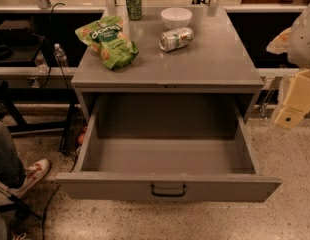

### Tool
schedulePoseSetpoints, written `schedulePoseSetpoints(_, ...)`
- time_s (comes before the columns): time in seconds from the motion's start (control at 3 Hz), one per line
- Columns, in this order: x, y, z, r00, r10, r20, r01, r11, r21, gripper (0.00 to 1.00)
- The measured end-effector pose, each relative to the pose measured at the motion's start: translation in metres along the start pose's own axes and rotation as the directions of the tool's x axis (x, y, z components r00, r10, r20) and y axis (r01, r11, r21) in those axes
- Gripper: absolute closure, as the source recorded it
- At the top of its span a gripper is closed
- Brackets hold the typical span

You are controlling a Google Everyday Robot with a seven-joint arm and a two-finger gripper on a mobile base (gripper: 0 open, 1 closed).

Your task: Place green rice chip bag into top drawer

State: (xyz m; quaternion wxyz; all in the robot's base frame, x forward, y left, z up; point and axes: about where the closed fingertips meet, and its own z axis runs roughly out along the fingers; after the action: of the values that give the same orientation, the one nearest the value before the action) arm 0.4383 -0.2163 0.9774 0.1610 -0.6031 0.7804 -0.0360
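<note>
Pulled wide open, the top drawer (115, 186) sits closest, with nothing in it. Up on the counter (215, 64), the green chip bag (109, 41) lies at the left. A green can (133, 3) stands at the back, then a white bowl (176, 17), then a can on its side (175, 39). The claw (294, 104) hangs far right, off the counter. It is apart. I think the grab has not started. Next the claw must reach left to the bag.

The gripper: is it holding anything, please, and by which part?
It holds nothing visible. The gripper hangs at the right edge, beside the open top drawer; the green rice chip bag lies apart on the cabinet top.
</note>
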Motion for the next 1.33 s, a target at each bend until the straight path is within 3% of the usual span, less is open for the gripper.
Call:
schedulePoseSetpoints(0.33, 0.0, 0.0, 0.0, 1.0, 0.0, 0.0, 0.0, 1.0, 0.0, 0.0)
schedulePoseSetpoints(0.67, -0.019, -0.021, 0.006, 0.997, 0.03, 0.075, -0.03, 0.9995, -0.003, 0.0)
schedulePoseSetpoints(1.0, -0.07, -0.069, 0.024, 0.976, 0.098, 0.195, -0.093, 0.9951, -0.033, 0.0)
schedulePoseSetpoints(1.33, -0.128, -0.111, 0.05, 0.948, 0.183, 0.261, -0.176, 0.983, -0.052, 0.0)
